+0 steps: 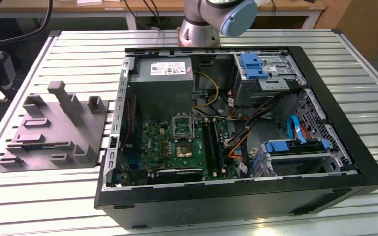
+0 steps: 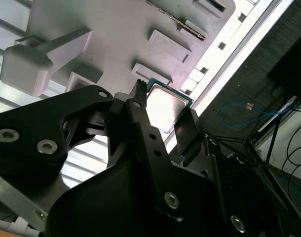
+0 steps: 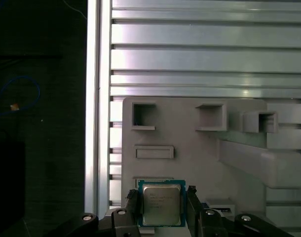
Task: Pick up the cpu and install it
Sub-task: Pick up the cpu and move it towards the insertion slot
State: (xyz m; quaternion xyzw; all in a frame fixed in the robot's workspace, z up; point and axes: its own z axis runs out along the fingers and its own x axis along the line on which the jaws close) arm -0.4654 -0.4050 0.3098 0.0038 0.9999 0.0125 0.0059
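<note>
- While the claw (image 3: 161,193) hangs over the grey parts tray (image 3: 190,153) in the first wrist view, its two fingers press on opposite edges of the cpu (image 3: 161,206), so it reads as clamped on the chip. The second wrist view shows the same pinch.
- The cpu lies flat between the fingers, silvery top towards the cameras, over a shallow pocket near the tray's edge. I cannot tell for sure whether it is already lifted clear of that pocket or only gripped in place.
- Judged from that, the step in hand is the pick-up, and nothing of the install is done.
- In the exterior view the tray sits on the slatted bench (image 1: 77,49), to the exterior view's left of the open computer case (image 1: 241,196). It is well apart from the green board (image 1: 163,147) inside the case, where the silvery socket frame (image 1: 181,128) stands.
- The install calls for a straight lift with the chip kept level and a carry over the case wall. It also needs an exact square match with the socket before any release, since a tilted or twisted chip could foul the contacts.
</note>
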